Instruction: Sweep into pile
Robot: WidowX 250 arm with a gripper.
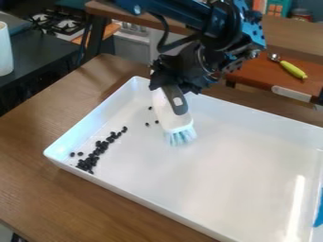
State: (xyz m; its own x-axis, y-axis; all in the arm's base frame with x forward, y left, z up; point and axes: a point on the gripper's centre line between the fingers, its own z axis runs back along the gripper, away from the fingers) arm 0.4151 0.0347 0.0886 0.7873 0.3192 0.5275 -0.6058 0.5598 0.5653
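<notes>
We count one black two-finger gripper (174, 87), one grey-and-white brush with pale-blue bristles (165, 111) in it, one white rectangular tray (227, 175) below it. Near the gripper, three small round black pellets (147, 124); farther off, we see many more, too crowded to count.

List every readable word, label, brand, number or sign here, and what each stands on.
No text can be read.
Pale patch on the brush handle: too small to tell if it is print.
Light mark on the arm: too small.
Pale strip at right: too blurred.
</notes>
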